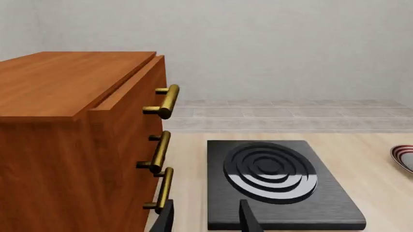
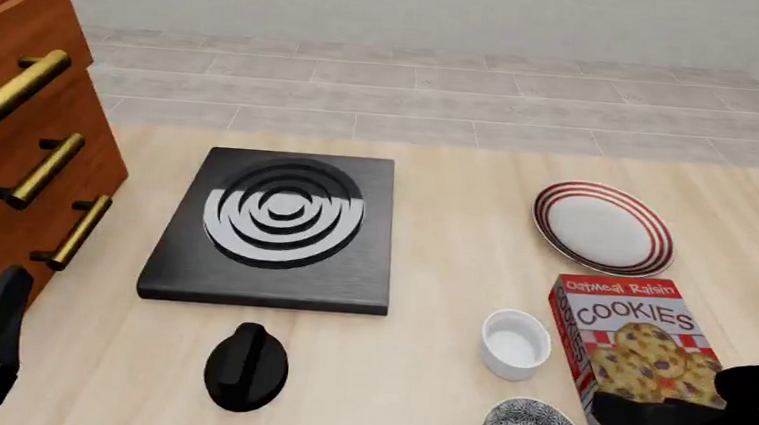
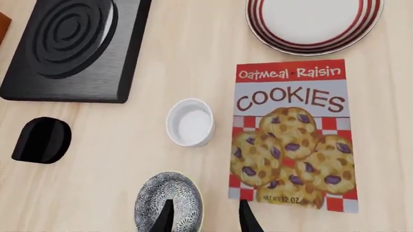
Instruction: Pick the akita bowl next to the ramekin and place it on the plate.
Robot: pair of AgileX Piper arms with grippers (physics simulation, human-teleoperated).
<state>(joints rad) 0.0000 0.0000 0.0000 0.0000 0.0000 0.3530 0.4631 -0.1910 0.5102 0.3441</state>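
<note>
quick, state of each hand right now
Left hand: open, holding nothing, near the stove.
Right hand: open, holding nothing, one finger over the akita bowl rim.

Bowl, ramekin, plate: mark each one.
Bowl (image 3: 168, 200): right wrist view, patterned inside.
Ramekin (image 2: 515, 342): front view, white inside.
Plate (image 2: 602, 228): front view, white centre.

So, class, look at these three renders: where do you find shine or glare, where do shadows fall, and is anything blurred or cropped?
Front view: the burner rings shine pale on the black stove, and the plate casts only a faint, soft shadow. Left wrist view: the brass handles catch a highlight; the plate is cropped at the edge. Right wrist view: everything is sharp, the cookie box lettering is readable, and the akita bowl is cut off by the frame.
</note>
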